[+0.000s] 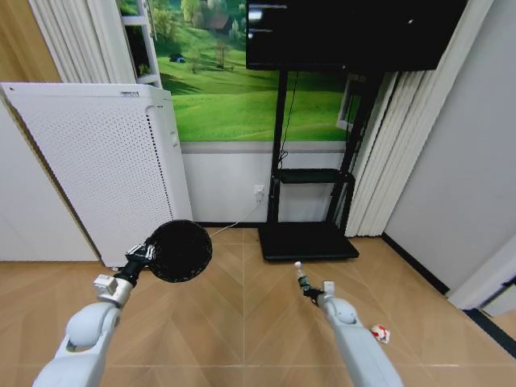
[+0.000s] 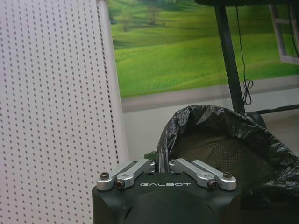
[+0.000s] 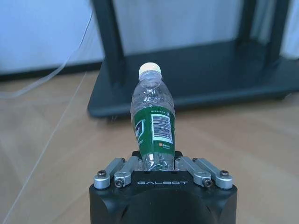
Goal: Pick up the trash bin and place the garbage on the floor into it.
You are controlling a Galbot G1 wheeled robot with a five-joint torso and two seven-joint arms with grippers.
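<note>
My left gripper (image 1: 145,253) is shut on the rim of the trash bin (image 1: 181,251), a small black round bin held off the floor, its mouth turned toward me. In the left wrist view the bin (image 2: 224,149) shows a black liner bag over mesh sides, just beyond that gripper (image 2: 161,163). My right gripper (image 1: 309,289) is shut on the small green-labelled bottle (image 1: 301,276) with a pale cap, lifted above the floor to the right of the bin. The right wrist view shows the bottle (image 3: 153,126) upright between the fingers of the gripper (image 3: 158,164). A red-and-white wad (image 1: 380,333) lies on the floor at the right.
A tall white perforated air purifier (image 1: 105,169) stands at the left, close behind the bin. A black TV stand (image 1: 308,239) with a dark base sits ahead against the wall, a cable trailing from it. Pale curtains hang at the right. Wood floor lies open between my arms.
</note>
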